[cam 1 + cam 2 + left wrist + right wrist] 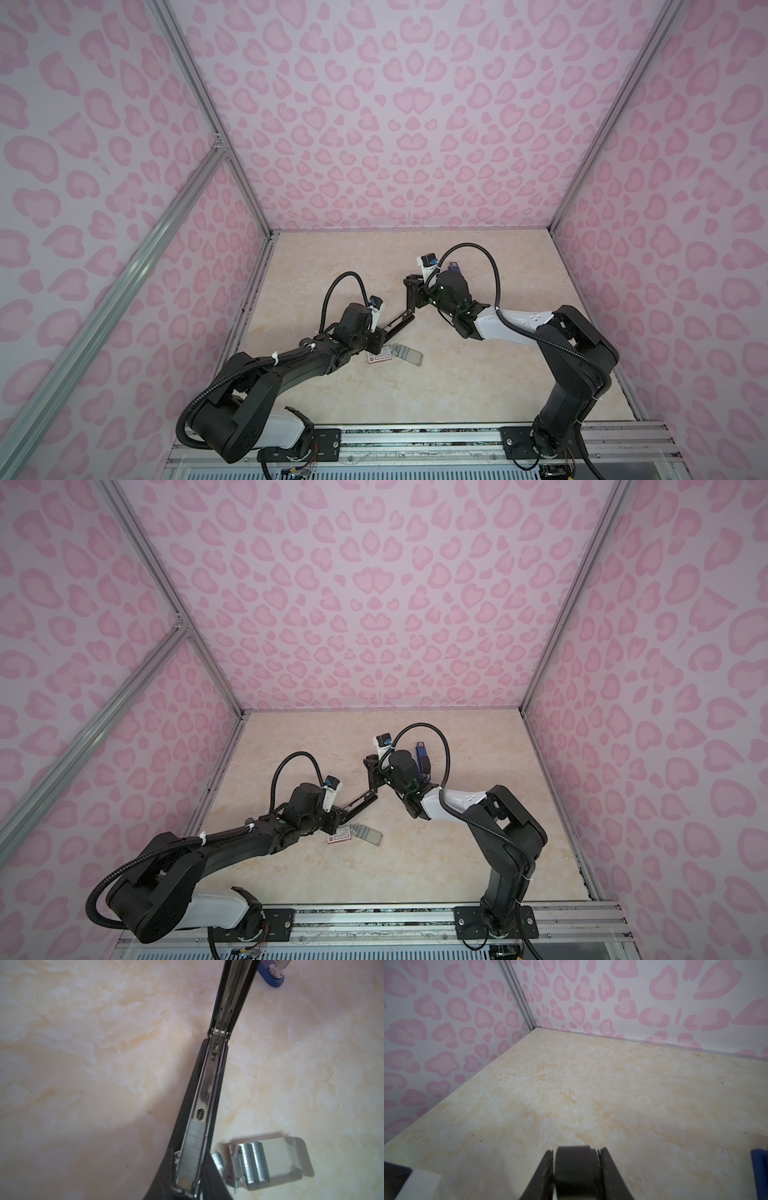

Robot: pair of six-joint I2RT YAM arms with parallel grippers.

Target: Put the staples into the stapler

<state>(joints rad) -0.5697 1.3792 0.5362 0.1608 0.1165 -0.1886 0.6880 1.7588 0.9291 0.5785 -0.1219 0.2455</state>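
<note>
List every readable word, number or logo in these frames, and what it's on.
No text reads clearly in any view.
White staple box, red label: print too small to read in both top views.
Black stapler, oval slot in its metal magazine: spring coils, not lettering.
Blue stapler, round metal disc: marks blurred, unreadable.

Walls (446, 1022) pink-spotted, table (83, 1064) cream marble, stapler (204, 1093) black — staples (252, 1163) silver-grey.
</note>
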